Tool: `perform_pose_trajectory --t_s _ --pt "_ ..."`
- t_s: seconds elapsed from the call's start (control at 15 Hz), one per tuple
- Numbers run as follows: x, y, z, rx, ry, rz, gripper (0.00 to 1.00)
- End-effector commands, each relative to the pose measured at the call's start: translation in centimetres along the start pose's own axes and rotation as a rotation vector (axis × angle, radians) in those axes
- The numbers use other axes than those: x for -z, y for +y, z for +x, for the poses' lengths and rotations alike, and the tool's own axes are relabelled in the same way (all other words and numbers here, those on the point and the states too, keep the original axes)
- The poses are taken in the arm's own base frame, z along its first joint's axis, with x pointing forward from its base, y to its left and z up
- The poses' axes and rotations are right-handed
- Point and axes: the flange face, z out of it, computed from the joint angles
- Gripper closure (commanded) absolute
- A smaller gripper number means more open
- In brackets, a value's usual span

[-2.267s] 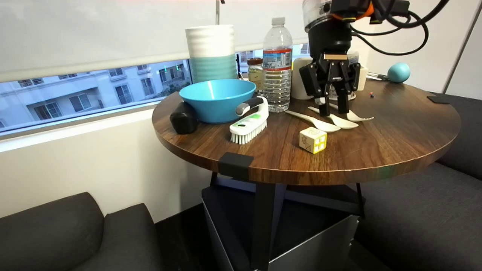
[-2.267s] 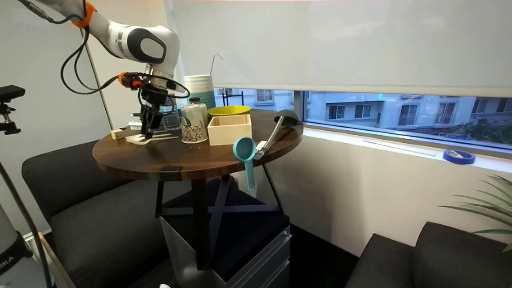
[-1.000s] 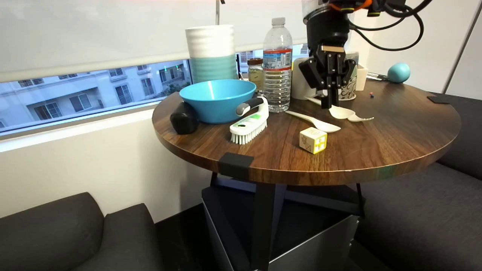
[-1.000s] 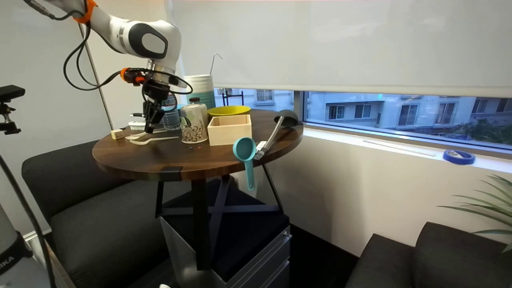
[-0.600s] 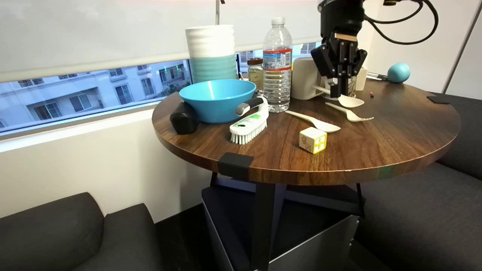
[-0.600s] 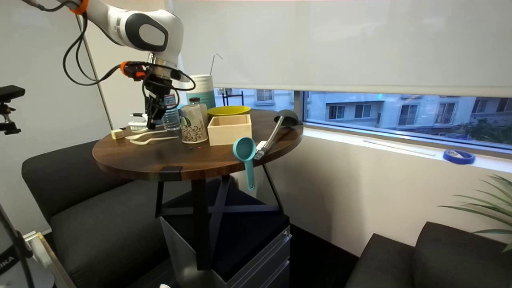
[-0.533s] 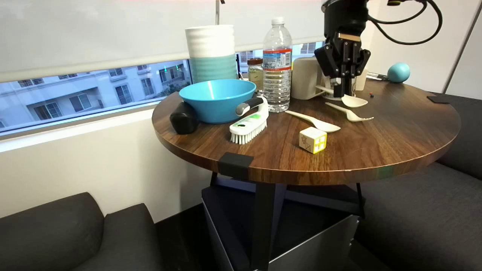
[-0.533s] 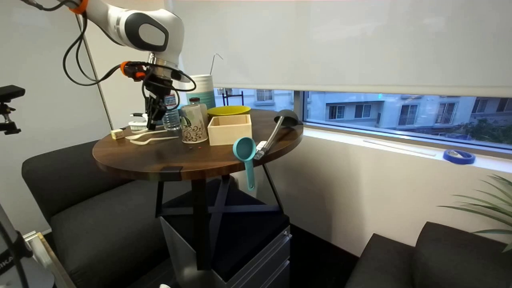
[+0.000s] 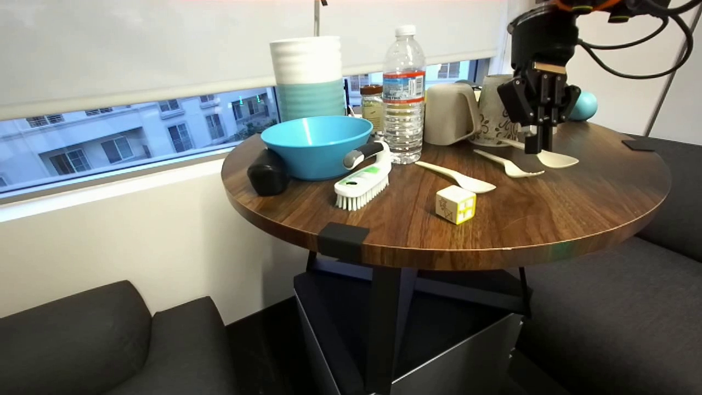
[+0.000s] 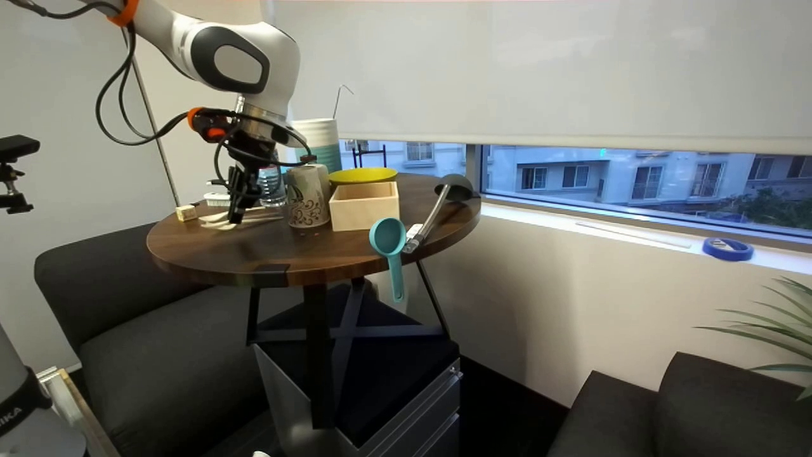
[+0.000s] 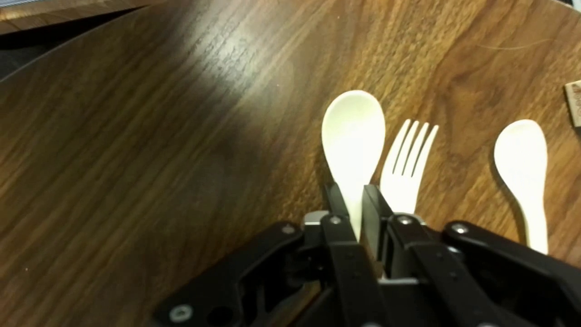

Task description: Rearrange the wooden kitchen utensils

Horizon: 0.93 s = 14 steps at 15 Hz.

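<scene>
We take the fork (image 11: 400,195), lying on the table (image 9: 576,219), as the landmark. Of the 2 spoons, we observe the held spoon (image 11: 353,131) pinched by its handle in the gripper (image 11: 355,198), just beside the fork. We locate the loose spoon (image 11: 522,156) on the fork's opposite side, apart from it. We note the block (image 9: 456,204) farther from the fork than the loose spoon.
</scene>
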Motion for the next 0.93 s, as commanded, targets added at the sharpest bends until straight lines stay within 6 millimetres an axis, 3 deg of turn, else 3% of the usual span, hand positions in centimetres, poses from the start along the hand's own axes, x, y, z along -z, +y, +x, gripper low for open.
perform_pose_trajectory --t_s 0.0,0.2,0.27,0.33,0.53,0.87 --pt "-0.7 0.9 -0.9 0.001 -0.009 0.042 0.96" --pt "-1.2 1.1 -0.7 0.000 -0.018 0.039 0.94" --pt "-1.1 1.0 -0.8 0.003 -0.018 0.040 0.60" --pt "-0.9 1.0 -0.8 0.002 -0.014 0.042 0.58" --pt "0.6 0.2 -1.4 0.017 0.026 0.032 0.38" --pt "3.3 -3.8 -2.5 0.074 0.125 0.046 0.03"
